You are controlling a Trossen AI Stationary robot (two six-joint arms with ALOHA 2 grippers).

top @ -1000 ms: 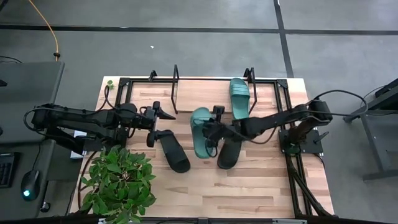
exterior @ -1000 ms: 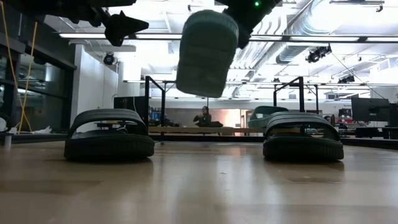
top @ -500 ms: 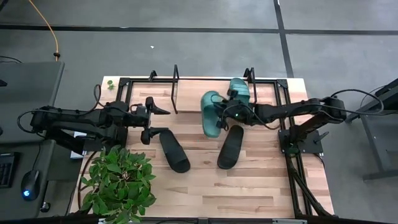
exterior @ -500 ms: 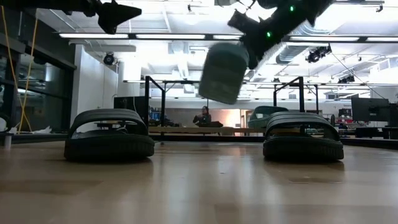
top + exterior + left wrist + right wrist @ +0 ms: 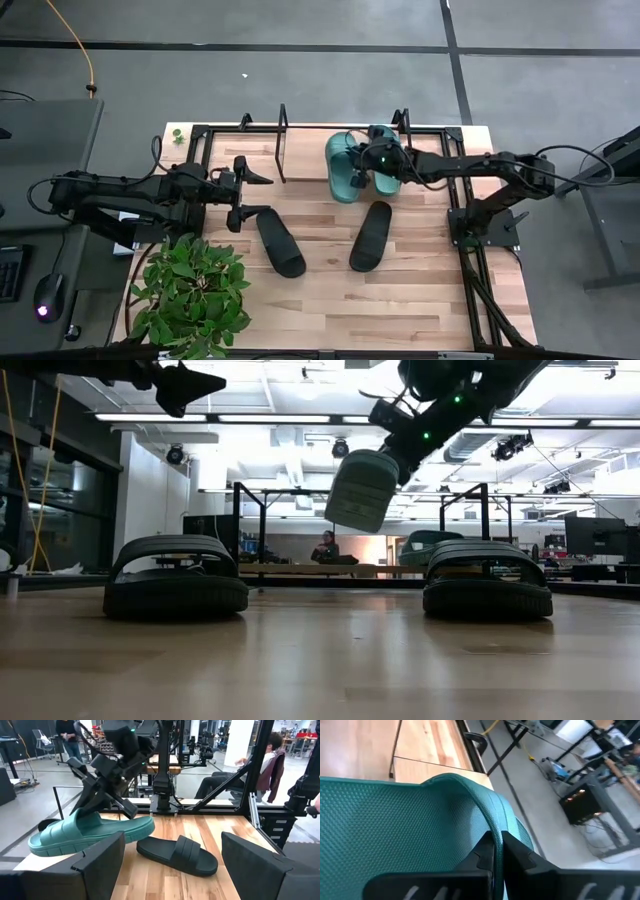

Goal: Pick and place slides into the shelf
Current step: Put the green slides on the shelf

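Observation:
My right gripper (image 5: 366, 166) is shut on a teal slide (image 5: 344, 168) and holds it in the air over the shelf's light board (image 5: 305, 152), just left of the second teal slide (image 5: 387, 158), which lies flat on that board. In the low view the held slide (image 5: 362, 488) hangs above the table. Two black slides (image 5: 281, 242) (image 5: 371, 236) lie soles down on the tabletop. My left gripper (image 5: 247, 190) is open and hovers over the table, left of the nearer black slide. It also shows in the left wrist view (image 5: 172, 870). My right gripper pinches the teal slide's strap edge (image 5: 493, 831), a thin curved wall, between its two fingers (image 5: 481, 856). The fingers come at it from above, slanting from the table's right. The slide is lifted clear and hangs tilted below the fingers (image 5: 95, 831).
The shelf's black upright frames (image 5: 281, 140) (image 5: 402, 122) stand at the table's far side. A potted plant (image 5: 192, 295) fills the near-left corner. Bare wood lies between and in front of the black slides. People sit in the room beyond (image 5: 250, 765).
My right gripper has carried the teal slide from the middle of the table, beside the right black slide, toward the far edge and over the shelf board. The slide has stayed lifted and turned somewhat. My left gripper has risen a little.

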